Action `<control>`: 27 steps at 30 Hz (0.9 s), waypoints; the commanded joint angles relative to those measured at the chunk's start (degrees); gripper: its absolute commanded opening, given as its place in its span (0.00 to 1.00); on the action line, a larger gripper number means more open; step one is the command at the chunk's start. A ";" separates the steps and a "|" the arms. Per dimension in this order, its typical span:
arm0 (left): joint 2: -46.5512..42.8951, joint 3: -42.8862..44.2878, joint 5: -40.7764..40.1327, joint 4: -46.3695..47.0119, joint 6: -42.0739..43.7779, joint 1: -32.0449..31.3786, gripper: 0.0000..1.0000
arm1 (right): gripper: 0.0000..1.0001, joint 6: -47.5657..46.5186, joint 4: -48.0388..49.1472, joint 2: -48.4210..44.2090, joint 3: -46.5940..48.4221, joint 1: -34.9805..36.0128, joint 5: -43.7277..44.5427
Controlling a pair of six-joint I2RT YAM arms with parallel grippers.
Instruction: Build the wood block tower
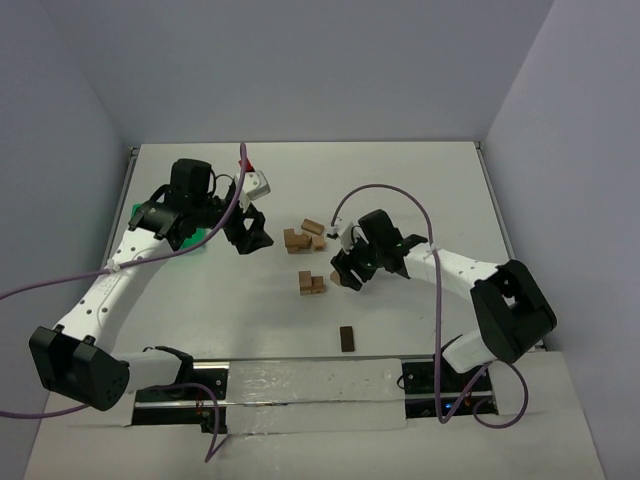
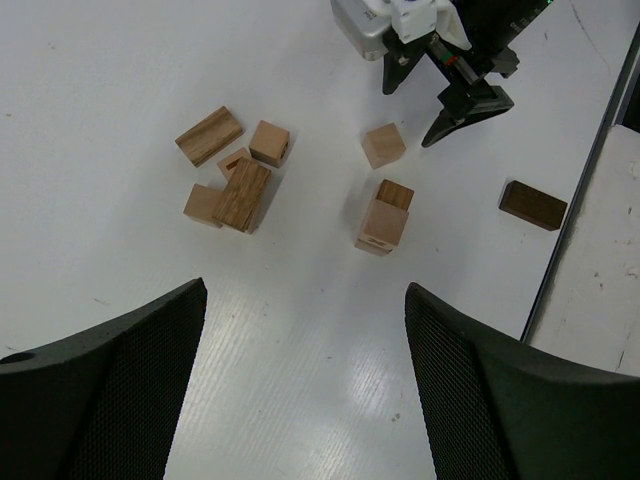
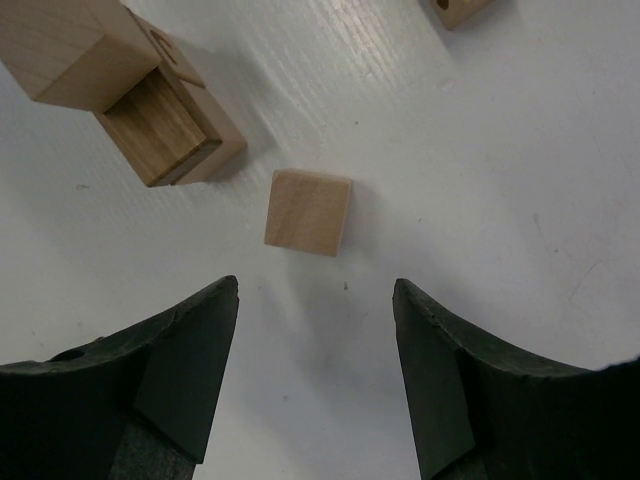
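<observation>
Several light-tan wood blocks (image 1: 304, 236) lie in a loose cluster at the table's middle, also in the left wrist view (image 2: 232, 172). A short stack of blocks (image 1: 310, 283) stands just in front of them; it shows in the left wrist view (image 2: 384, 216) and at the top left of the right wrist view (image 3: 150, 120). A single cube (image 3: 308, 212) lies flat just ahead of my right gripper (image 3: 315, 300), which is open and empty above the table (image 1: 345, 275). My left gripper (image 2: 305, 300) is open and empty, left of the cluster (image 1: 254, 240).
A dark brown block (image 1: 347, 338) lies alone nearer the front edge, also in the left wrist view (image 2: 533, 205). A green bin (image 1: 145, 215) sits at the left, mostly hidden under my left arm. A white strip (image 1: 300, 385) runs along the front edge.
</observation>
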 commanded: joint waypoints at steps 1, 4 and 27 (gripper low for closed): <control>-0.34 -0.12 1.05 3.15 -0.74 0.36 0.86 | 0.71 -0.73 1.71 1.74 4.06 0.86 2.65; -0.31 -0.39 0.85 3.15 -0.63 0.42 0.86 | 0.70 -0.76 0.54 3.33 5.60 1.50 3.08; 0.45 -1.18 0.08 3.86 -0.04 0.36 0.86 | 0.59 -1.44 -4.19 11.30 10.44 5.37 7.73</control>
